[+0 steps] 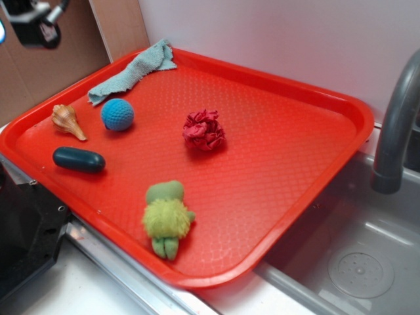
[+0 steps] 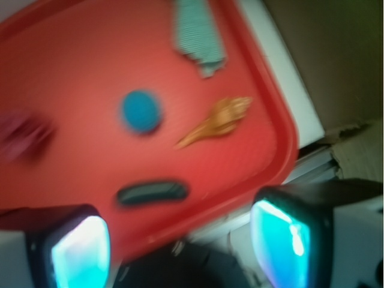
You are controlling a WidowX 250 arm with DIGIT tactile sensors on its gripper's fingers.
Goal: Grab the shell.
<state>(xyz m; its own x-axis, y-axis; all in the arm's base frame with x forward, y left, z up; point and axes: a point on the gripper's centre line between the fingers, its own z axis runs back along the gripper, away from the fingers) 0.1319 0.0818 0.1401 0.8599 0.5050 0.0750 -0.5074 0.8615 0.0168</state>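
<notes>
Shell (image 1: 67, 121) lies on the red tray (image 1: 295, 157) close to its left rim, its knobby wide end toward the far side and its point aimed near and rightward; it rests alone, touching nothing else. Just to its right sits the blue ball (image 1: 117, 114), apart from it by a small gap, and nearer the camera lies a dark green capsule-shaped thing (image 1: 79, 159), also apart. A pale teal cloth (image 1: 132, 70) drapes over the tray's far left rim. Around the tray's middle sits a crumpled red wad (image 1: 204, 130), and toward the near edge lies a green fuzzy plush toy (image 1: 168, 219). To the right of the tray is a steel sink (image 1: 357, 256) with a grey tap (image 1: 398, 125) rising over it. The gripper (image 1: 36, 23) hangs high in the far left corner, well above and beyond the shell, only partly in view. In the blurred wrist view, the shell (image 2: 219, 121) appears gold-tan near the tray's edge, with the ball (image 2: 141, 111) beside it and the cloth (image 2: 198, 33) beyond. The two fingers (image 2: 78, 249) frame the bottom of that view, spread wide apart with nothing between them, well short of the shell.
</notes>
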